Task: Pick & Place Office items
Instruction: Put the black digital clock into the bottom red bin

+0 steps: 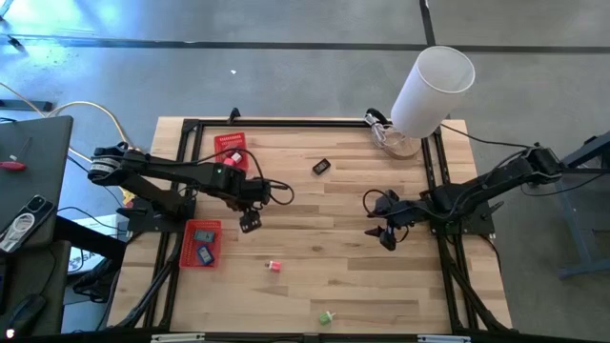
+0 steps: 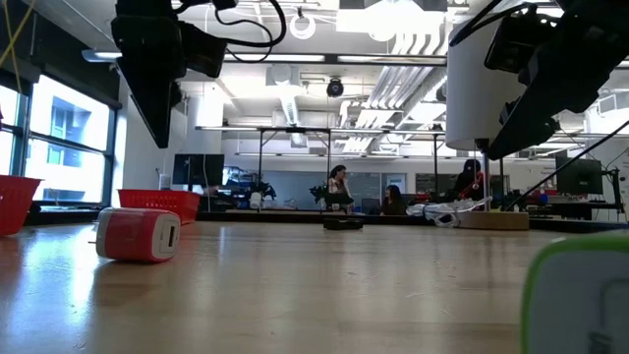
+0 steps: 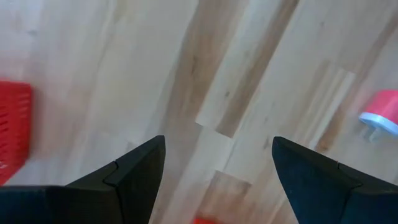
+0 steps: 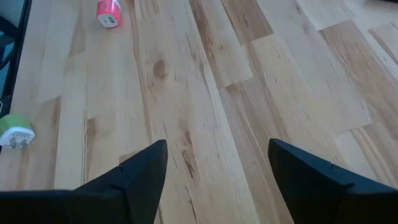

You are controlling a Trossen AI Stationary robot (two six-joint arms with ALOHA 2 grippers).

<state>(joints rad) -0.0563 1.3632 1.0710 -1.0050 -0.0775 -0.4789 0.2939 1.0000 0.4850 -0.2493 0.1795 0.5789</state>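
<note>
Three small items lie loose on the wooden table: a pink piece [image 1: 275, 266] [image 2: 138, 234] [image 3: 380, 112] [image 4: 108, 14], a green and white one [image 1: 326, 316] [image 4: 13, 134] near the near edge, and a black one [image 1: 321, 167] toward the far edge. Dark and blue pieces lie in the near red basket [image 1: 201, 243]. My left gripper [image 1: 250, 224] [image 3: 217, 143] hovers open above bare wood, between that basket and the pink piece. My right gripper [image 1: 384, 236] [image 4: 217, 144] hovers open over the table's right half, holding nothing.
A second red mesh basket [image 1: 230, 151] stands near the far left corner. A big white cylinder [image 1: 434, 90] rises at the far right corner beside some crumpled clear plastic [image 1: 396, 143]. Bare wood lies between the two grippers. People sit far off in the room behind.
</note>
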